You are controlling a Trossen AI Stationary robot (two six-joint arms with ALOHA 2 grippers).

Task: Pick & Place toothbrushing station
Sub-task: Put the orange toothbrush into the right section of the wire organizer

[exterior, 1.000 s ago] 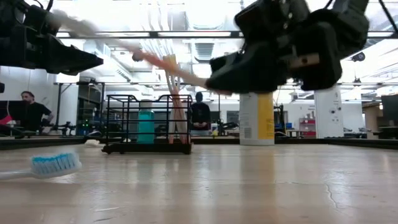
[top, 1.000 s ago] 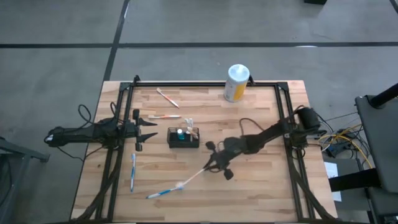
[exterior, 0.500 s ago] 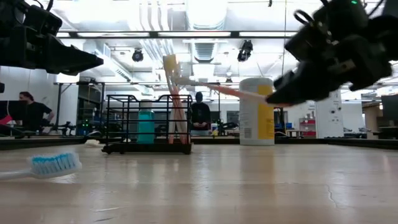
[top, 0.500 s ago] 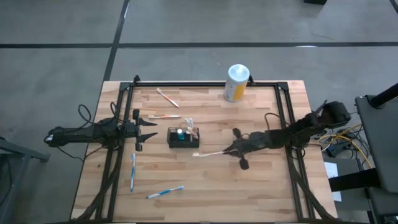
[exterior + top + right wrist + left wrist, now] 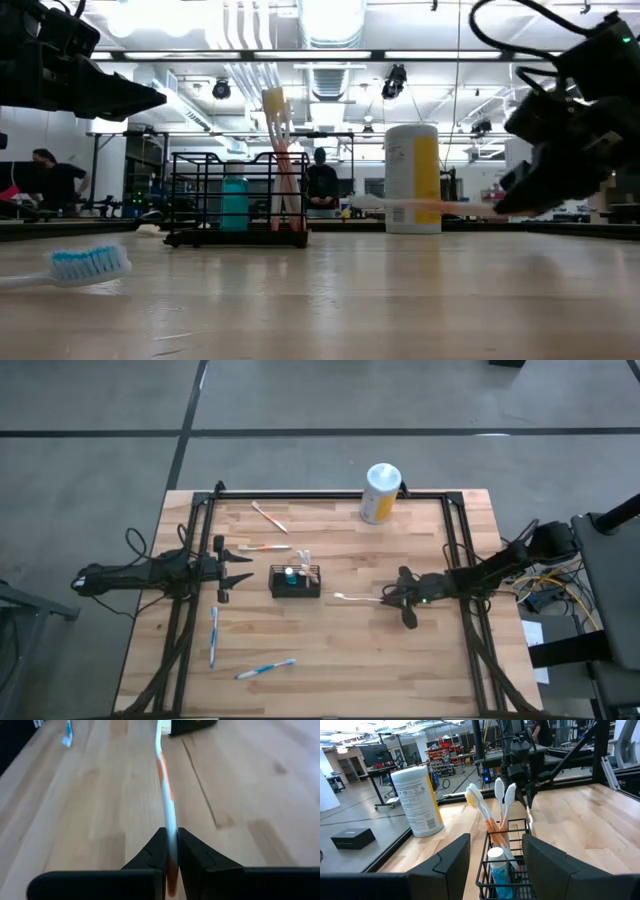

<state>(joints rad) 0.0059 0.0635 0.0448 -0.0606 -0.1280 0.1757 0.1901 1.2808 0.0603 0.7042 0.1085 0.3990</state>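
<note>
On the left of the pale wooden tabletop (image 5: 400, 660) the left end effector (image 5: 243, 566) hovers with its fingers spread and empty, aimed at the small black rectangular wire-mesh basket (image 5: 295, 581) just beside it at mid-table, which holds upright toothbrushes (image 5: 499, 800) and a teal tube (image 5: 234, 203). Right of the basket, the right end effector (image 5: 397, 598) pinches the tail of an orange-and-white toothbrush (image 5: 355, 598), held roughly level above the wood with its head pointing at the basket. The brush looks light, stiff, smooth and slippery, so a firm hold on the handle end seems right, though it leaves the long free end prone to swinging. A second ago this brush hung diagonally, lower on the tabletop; since then the arm has drawn back rightward and levelled it.
</note>
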